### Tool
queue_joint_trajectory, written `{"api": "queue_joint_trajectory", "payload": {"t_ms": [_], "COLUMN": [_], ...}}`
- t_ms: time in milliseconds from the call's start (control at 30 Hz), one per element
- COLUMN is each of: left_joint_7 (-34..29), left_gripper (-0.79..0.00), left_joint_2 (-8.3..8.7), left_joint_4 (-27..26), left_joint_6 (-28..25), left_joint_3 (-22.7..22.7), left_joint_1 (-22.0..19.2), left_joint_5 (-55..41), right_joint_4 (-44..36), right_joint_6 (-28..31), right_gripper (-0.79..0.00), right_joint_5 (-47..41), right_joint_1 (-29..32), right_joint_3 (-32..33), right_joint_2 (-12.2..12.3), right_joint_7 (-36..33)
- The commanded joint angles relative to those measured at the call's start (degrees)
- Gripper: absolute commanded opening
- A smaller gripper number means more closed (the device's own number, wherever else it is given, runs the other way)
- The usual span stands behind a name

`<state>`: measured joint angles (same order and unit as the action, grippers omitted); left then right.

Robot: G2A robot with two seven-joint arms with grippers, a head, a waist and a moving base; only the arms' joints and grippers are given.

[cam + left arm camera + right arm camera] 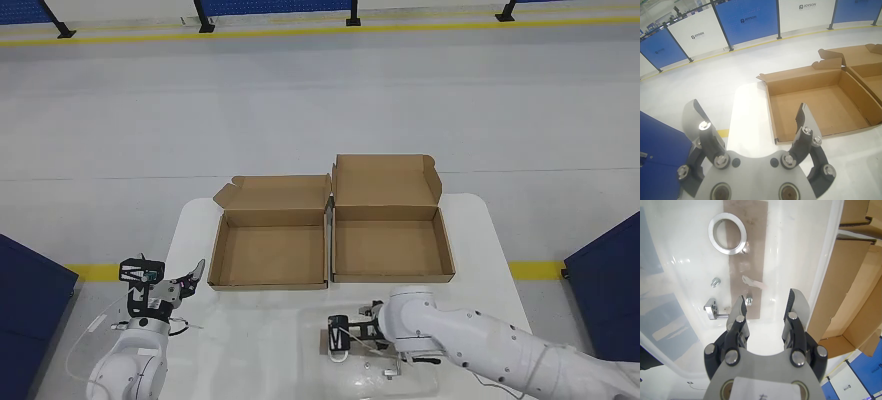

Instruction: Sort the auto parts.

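The right gripper hangs spread open, holding nothing, above the tray, where a ring, a bolt, a second bolt and a bracket lie apart. The left gripper is open and empty too, near the left box; the right box sits just beside it.

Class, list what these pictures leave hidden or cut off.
Top view: parts in the tray, too small, partly under the right arm.
Right wrist view: metal bracket, rod end behind the right gripper.
Left wrist view: farther cardboard box, cut by the edge.
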<state>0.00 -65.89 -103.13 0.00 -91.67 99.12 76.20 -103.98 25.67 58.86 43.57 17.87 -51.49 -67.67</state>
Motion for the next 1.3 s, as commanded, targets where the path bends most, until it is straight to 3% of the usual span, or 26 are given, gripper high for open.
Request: {"api": "queue_joint_trajectory", "payload": {"t_ms": [0, 233, 500, 667, 800, 933, 1067, 1267], "left_joint_7": [0.00, 0.00, 0.00, 0.00, 0.00, 0.00, 0.00, 0.00], "left_gripper": [0.000, 0.000, 0.000, 0.000, 0.000, 0.000, 0.000, 0.000], "left_joint_2": [0.00, 0.00, 0.00, 0.00, 0.00, 0.00, 0.00, 0.00], "left_joint_4": [0.00, 0.00, 0.00, 0.00, 0.00, 0.00, 0.00, 0.00], "left_joint_6": [0.00, 0.00, 0.00, 0.00, 0.00, 0.00, 0.00, 0.00], "left_joint_3": [0.00, 0.00, 0.00, 0.00, 0.00, 0.00, 0.00, 0.00], "left_joint_1": [0.00, 0.00, 0.00, 0.00, 0.00, 0.00, 0.00, 0.00], "left_joint_5": [0.00, 0.00, 0.00, 0.00, 0.00, 0.00, 0.00, 0.00], "right_joint_4": [0.19, 1.20, 2.15, 1.55, -0.78, -2.90, -4.06, -3.69], "right_joint_6": [0.01, 0.53, 0.60, 0.46, 2.00, 2.57, 1.90, 2.63], "right_gripper": [-0.299, -0.283, -0.345, -0.305, -0.154, -0.228, -0.388, -0.428], "right_joint_5": [0.11, 0.14, 0.29, 0.45, -1.06, -3.26, -4.47, -6.63], "right_joint_1": [0.09, 0.30, 0.84, 1.62, 2.55, 3.71, 3.87, 2.57], "right_joint_3": [0.38, 1.86, 2.78, 3.38, 3.54, 3.87, 2.45, -0.28], "right_joint_2": [-0.12, -0.53, -1.22, -1.34, -1.08, -0.36, 0.84, 2.35], "right_joint_7": [-0.11, -0.11, -0.76, -1.83, -5.47, -8.36, -9.04, -8.31]}}
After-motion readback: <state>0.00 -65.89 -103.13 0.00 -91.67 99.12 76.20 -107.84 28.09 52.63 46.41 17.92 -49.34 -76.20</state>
